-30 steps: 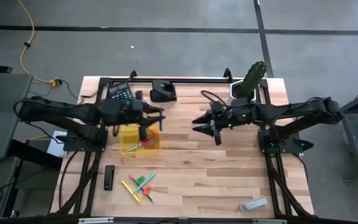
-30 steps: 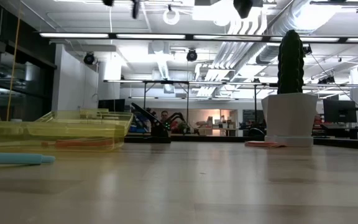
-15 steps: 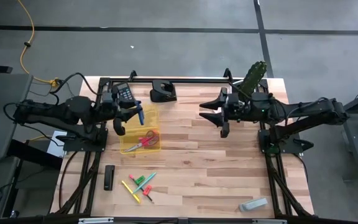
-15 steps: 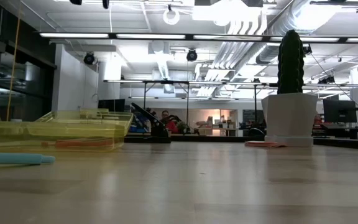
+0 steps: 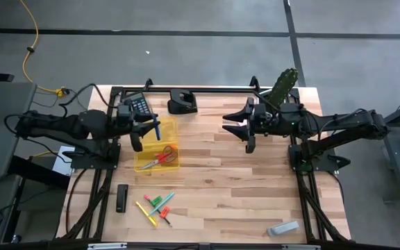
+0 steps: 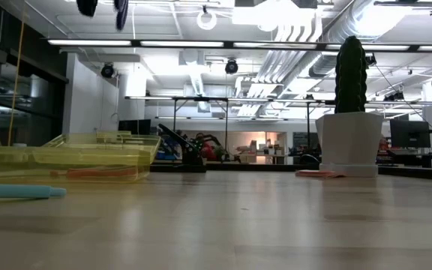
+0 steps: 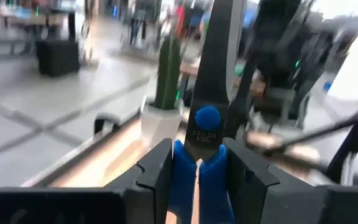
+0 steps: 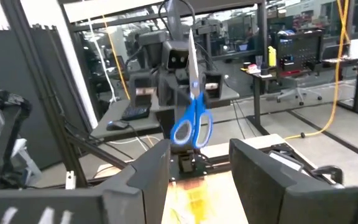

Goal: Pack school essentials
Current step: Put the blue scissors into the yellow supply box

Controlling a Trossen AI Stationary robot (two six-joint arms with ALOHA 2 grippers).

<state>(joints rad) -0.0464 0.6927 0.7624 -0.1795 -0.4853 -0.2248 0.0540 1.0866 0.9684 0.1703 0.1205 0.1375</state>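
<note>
Holding the blue-handled scissors (image 5: pixel 156 129) clamped between its fingers, the left hand (image 5: pixel 144 129) hangs in the upper left of the high view, at the upper edge of the yellow tray (image 5: pixel 143 165). The left wrist view shows the grip plainly: both dark fingers (image 7: pixel 157 171) press against the blue handles (image 7: pixel 194 180), and the blades (image 7: pixel 219 56) stand upright, crosswise to the hand. From the right wrist view the scissors (image 8: pixel 191 124) hang with the handles lowest in the frame and the blades rising above them.

What the drop likely turns on is that the tray lies just below the hand in the high view, toward the frame's bottom, with the red-handled scissors (image 5: pixel 162 155) already lying inside near its lower end. The blue pair's long axis stands roughly upright, so it needs turning to lie flat in the tray. The left hand is by far the nearer to the tray.

The right hand (image 5: pixel 236 129) waits with its fingers spread apart in the upper middle of the high view, beside the cactus (image 5: pixel 282 86) and well apart from the tray.

Loose pens (image 5: pixel 157 205) lie on the counter (image 5: pixel 242 194) below the tray, toward the lower left, nearer to the left arm than to the right.
</note>
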